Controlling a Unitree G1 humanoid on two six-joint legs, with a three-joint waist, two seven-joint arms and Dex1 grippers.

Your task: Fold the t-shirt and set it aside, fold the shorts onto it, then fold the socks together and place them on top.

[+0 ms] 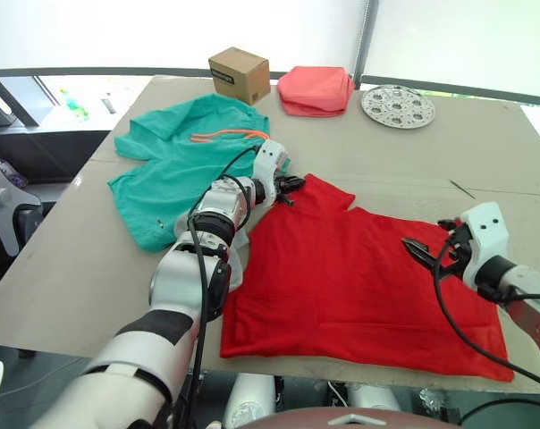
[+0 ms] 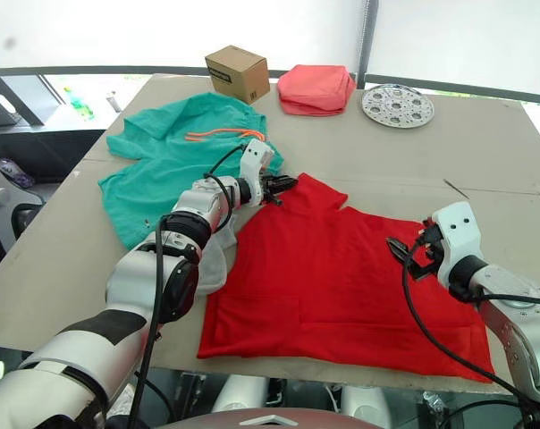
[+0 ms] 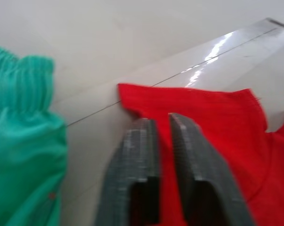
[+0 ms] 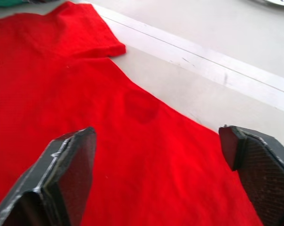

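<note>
While our left gripper (image 1: 291, 187) rests at the far left corner of the t-shirt (image 1: 359, 277), its jaws stand nearly together with red cloth between them, so we seem to have the sleeve edge pinched, though the blurred wrist view leaves the hold itself uncertain. Our right gripper (image 2: 404, 255) hovers low over the right part of the same shirt, jaws wide apart with nothing between them but the flat cloth underneath.

We see the t-shirt spread flat on the near half of the desk (image 1: 485, 161), unfolded, one short sleeve reaching toward the far left. Just beside that sleeve, to our left, the shorts (image 1: 176, 165) lie rumpled and spread, their orange drawstring (image 1: 230, 136) showing near the waistband; shirt and shorts come close at the left gripper without clearly overlapping.

Along the far edge of the desk we find a small cardboard box (image 1: 240, 74), a folded pink cloth (image 1: 316, 90) just to its right, and a round metal disc with holes (image 1: 397, 106) farther right, all well apart from the shirt.
</note>
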